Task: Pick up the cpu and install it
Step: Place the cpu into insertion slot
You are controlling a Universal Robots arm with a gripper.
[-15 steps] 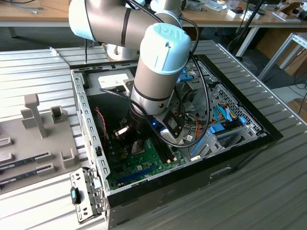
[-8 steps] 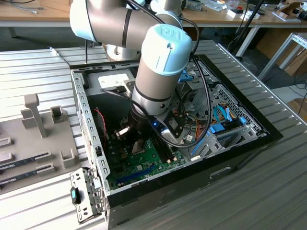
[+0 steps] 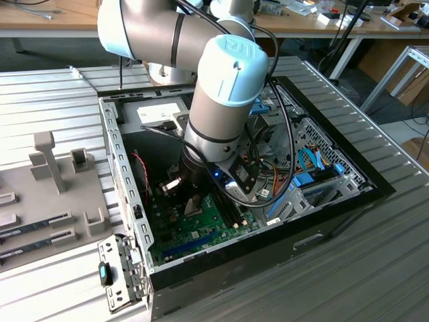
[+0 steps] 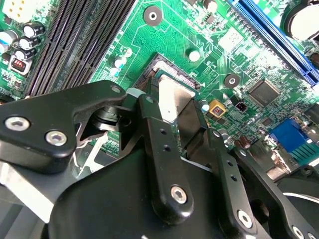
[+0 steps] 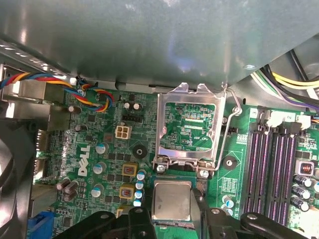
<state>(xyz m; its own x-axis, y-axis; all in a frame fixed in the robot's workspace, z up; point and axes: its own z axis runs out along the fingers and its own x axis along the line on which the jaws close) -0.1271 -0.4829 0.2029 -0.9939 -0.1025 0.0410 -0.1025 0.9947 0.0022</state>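
Note:
The cpu is a small square chip with a silvery metal top. It sits between my black fingers, low over the socket on the green motherboard. My gripper is shut on the cpu, one finger on each side. The socket's metal load plate stands flipped open just beyond the chip, with its wire lever raised. In the exterior view my gripper reaches down inside the open computer case. The chip does not yet rest in the socket.
Memory slots run beside the socket, and coloured fan cables lie on its other side. A blue expansion slot crosses the board. On the exterior view's left, a grey fixture tray holds memory sticks.

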